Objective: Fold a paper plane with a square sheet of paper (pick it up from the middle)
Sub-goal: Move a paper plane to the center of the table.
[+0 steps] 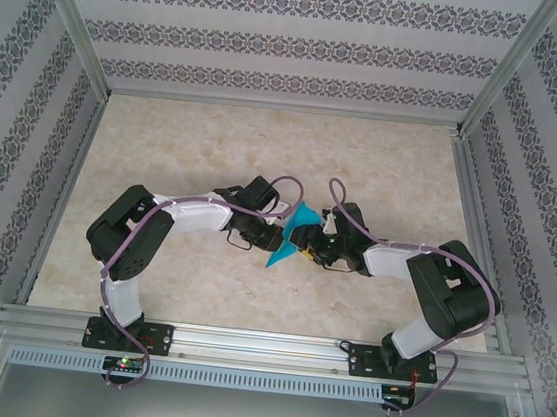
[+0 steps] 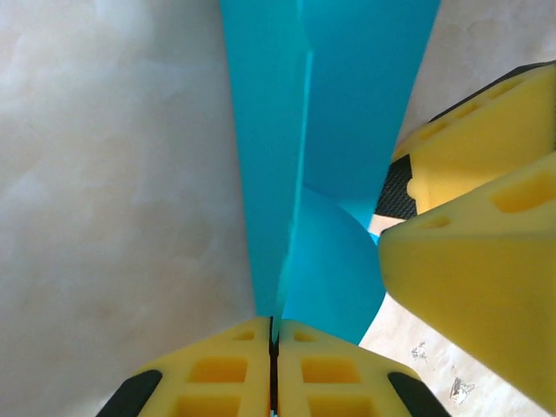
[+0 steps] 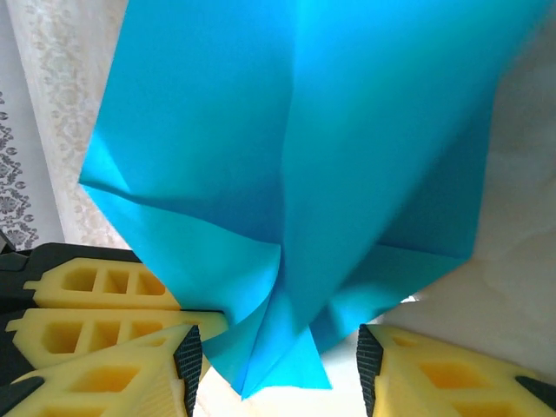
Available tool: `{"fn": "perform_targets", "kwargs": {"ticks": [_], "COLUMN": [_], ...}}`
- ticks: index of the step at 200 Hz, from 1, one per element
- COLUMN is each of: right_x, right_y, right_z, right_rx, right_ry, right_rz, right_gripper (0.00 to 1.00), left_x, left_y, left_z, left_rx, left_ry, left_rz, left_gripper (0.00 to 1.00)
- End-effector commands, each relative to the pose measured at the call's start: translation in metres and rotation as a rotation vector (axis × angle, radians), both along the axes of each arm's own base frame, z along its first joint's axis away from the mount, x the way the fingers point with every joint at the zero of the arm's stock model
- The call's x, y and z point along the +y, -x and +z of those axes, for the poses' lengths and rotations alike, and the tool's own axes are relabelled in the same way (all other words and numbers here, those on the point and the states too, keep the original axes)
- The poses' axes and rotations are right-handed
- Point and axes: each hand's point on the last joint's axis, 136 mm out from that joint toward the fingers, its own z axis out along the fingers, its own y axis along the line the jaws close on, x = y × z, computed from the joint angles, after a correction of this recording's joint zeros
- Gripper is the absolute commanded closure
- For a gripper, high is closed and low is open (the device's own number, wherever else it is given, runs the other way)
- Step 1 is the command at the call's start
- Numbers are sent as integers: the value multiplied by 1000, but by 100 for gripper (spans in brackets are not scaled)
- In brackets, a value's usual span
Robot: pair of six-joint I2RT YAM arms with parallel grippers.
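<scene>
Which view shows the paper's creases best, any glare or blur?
Right wrist: best, creases on the paper read as shading, background blown out near its tip. Left wrist: close, edges soft, table washed pale. Top external: sharp, even light, paper too small.

I see the paper (image 1: 291,232) near the middle of the table (image 1: 266,137), with the left gripper (image 2: 274,332) on its left and the right gripper (image 3: 276,352) on its right. One edge is clamped in the left gripper; a corner lies between the right gripper's spread fingers (image 3: 452,382). I think it stands off the table.
</scene>
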Motion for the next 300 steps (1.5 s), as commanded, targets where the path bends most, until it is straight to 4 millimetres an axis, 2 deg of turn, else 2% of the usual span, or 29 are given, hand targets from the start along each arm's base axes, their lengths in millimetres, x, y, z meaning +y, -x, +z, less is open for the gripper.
{"fn": "perform_targets", "kwargs": {"ticks": [1, 45, 94, 150, 213, 257, 300], "right_x": [5, 18, 27, 26, 26, 15, 19], "right_y": [-5, -8, -1, 4, 8, 13, 12], "right_z": [0, 4, 7, 10, 26, 19, 21], "right_rx": [-17, -13, -2, 7, 1, 22, 16], "right_ry": [7, -55, -74, -69, -102, -78, -83], "right_rz": [-5, -2, 18, 10, -29, -77, -76], "right_gripper": [47, 49, 52, 53, 50, 51, 55], "left_x": [-1, 0, 3, 4, 1, 0, 0], "left_y": [-2, 0, -1, -1, -2, -2, 0], "left_z": [8, 4, 7, 13, 30, 35, 39], "left_rx": [12, 23, 30, 36, 40, 48, 52], "left_ry": [64, 83, 107, 148, 210, 245, 268], "left_rz": [17, 31, 44, 61, 71, 82, 83], "left_gripper": [90, 90, 90, 90, 90, 90, 90]}}
